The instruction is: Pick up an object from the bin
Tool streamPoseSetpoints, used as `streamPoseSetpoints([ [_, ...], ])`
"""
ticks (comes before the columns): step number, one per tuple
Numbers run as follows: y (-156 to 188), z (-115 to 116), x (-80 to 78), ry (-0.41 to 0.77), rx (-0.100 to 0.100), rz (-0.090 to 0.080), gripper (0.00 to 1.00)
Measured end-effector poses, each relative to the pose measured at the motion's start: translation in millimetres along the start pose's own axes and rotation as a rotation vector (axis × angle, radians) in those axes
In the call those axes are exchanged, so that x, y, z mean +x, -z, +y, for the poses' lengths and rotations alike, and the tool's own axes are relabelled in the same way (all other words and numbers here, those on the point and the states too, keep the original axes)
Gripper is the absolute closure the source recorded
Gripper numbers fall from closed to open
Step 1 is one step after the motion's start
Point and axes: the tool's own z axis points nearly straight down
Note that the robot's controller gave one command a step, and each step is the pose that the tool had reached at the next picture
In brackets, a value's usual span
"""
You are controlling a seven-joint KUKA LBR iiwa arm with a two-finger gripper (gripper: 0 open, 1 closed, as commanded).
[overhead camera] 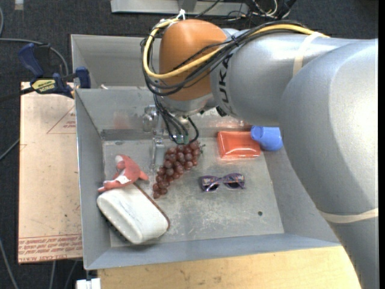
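The gripper is hanging low in the middle of the grey metal bin, its slim metallic tip pointing down just to the left of a bunch of dark red grapes. It is sitting very near the top of the bunch, though whether it is touching the fruit cannot be told, nor whether it is spread apart or drawn together. The grapes are looking smooth and bead-like, packed into a tapering cluster that is running slantwise toward the bin's near left. The arm is showing as a broad, matt silver casing with the black letters "UK" reading up its side, and a glossy orange dome-shaped cover is sitting above the wrist with black and yellow cables looping around it. To the left of the grapes a pink-red toy figure is lying on the scuffed floor, its lower end touching a white, rounded, pillow-like case at the near left corner. To the right of the grapes, a pair of purple sunglasses with translucent lenses is lying flat, well apart from them. Behind the sunglasses a flat orange-red rectangular block is lying just beside a smooth blue plastic piece.
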Motion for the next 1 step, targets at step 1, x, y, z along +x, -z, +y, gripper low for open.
streamPoseSetpoints([
  [1,-37.3,-30.2,38.0,-0.055,-0.002,-0.002,0.00],
])
